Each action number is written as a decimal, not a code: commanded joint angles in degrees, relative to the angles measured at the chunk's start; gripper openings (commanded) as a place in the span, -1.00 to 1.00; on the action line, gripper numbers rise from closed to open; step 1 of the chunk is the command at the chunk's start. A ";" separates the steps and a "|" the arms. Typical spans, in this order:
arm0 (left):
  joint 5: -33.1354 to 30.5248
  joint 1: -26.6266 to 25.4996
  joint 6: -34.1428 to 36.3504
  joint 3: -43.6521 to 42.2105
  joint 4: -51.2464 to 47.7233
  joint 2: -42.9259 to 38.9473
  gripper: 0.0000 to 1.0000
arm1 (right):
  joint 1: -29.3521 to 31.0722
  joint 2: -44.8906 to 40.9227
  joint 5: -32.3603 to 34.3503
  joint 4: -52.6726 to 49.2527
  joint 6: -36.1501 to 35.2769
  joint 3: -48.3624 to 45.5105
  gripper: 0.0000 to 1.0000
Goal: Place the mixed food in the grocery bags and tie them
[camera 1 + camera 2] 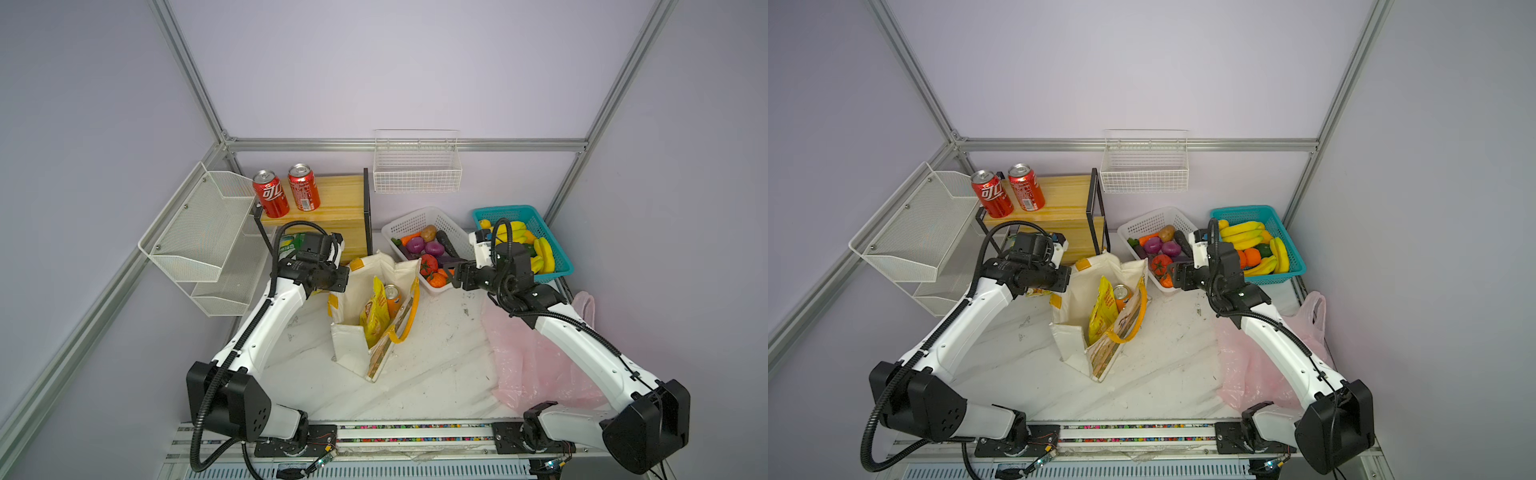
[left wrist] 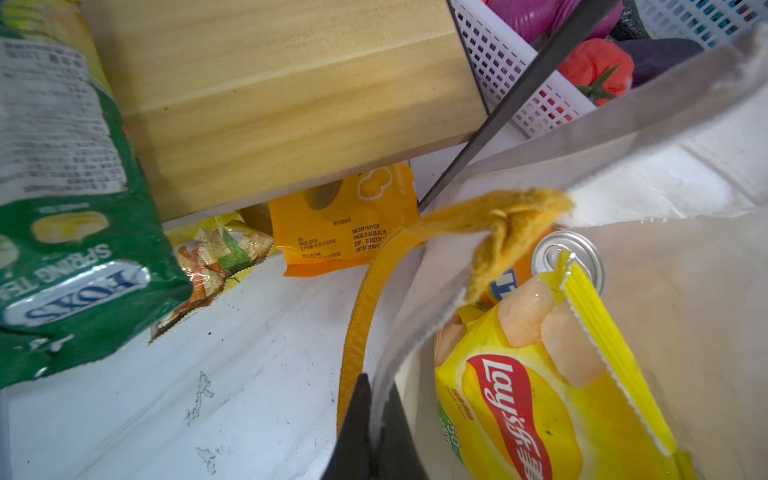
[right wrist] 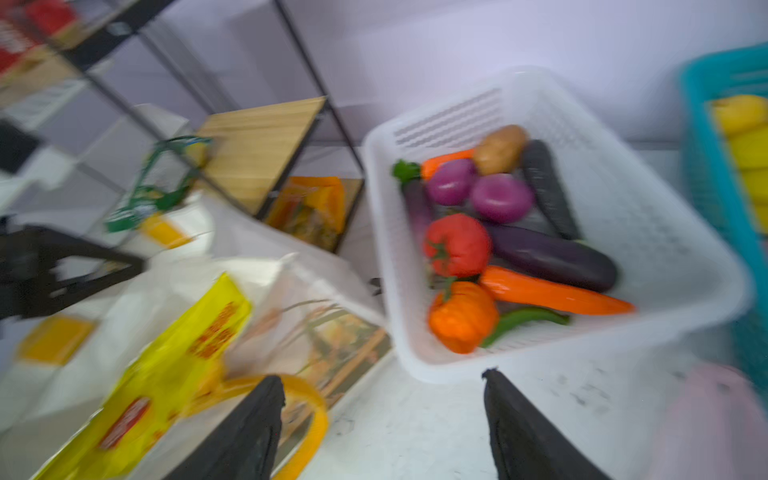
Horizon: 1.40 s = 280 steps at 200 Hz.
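Left gripper (image 2: 376, 403), nearest my lens, pinches the rim of one canvas tote (image 2: 685, 316). Just past its fingers, inside the tote, I count one yellow crisp packet (image 2: 540, 415) and one orange soda can (image 2: 569, 249). Right gripper (image 3: 382, 380) stands wide and empty; one pink plastic bag (image 1: 532, 365) lies under its arm.

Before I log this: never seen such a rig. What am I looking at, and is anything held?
Two white robot arms, each ending in a gripper. Two pictures look down from overhead; two come from wrist cameras. On the table stands a cream canvas tote holding a yellow Lay's crisp packet and an orange soda can; nearby are a pink plastic bag, a white vegetable basket and a teal fruit basket. The left gripper pinches the tote's wall; the right gripper is open, empty.
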 commanded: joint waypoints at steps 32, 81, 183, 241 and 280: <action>-3.03 1.55 -1.59 2.58 2.80 -5.03 -0.30 | -4.48 8.51 26.62 -4.90 1.05 -2.89 0.59; -1.18 1.63 -3.51 2.81 4.19 -6.92 0.19 | -4.77 21.18 31.22 -3.28 1.19 -0.12 0.57; 2.57 1.55 -6.67 -2.96 12.87 -18.81 0.50 | -8.96 36.08 29.95 -1.90 -2.90 5.80 -0.29; 9.15 1.60 -11.07 -5.11 17.88 -22.81 0.53 | -8.96 14.16 16.17 -0.18 1.99 -4.31 -1.00; 20.14 1.55 -17.39 -7.30 25.28 -24.21 0.55 | -8.87 -7.36 1.55 -0.43 4.04 -7.66 -1.00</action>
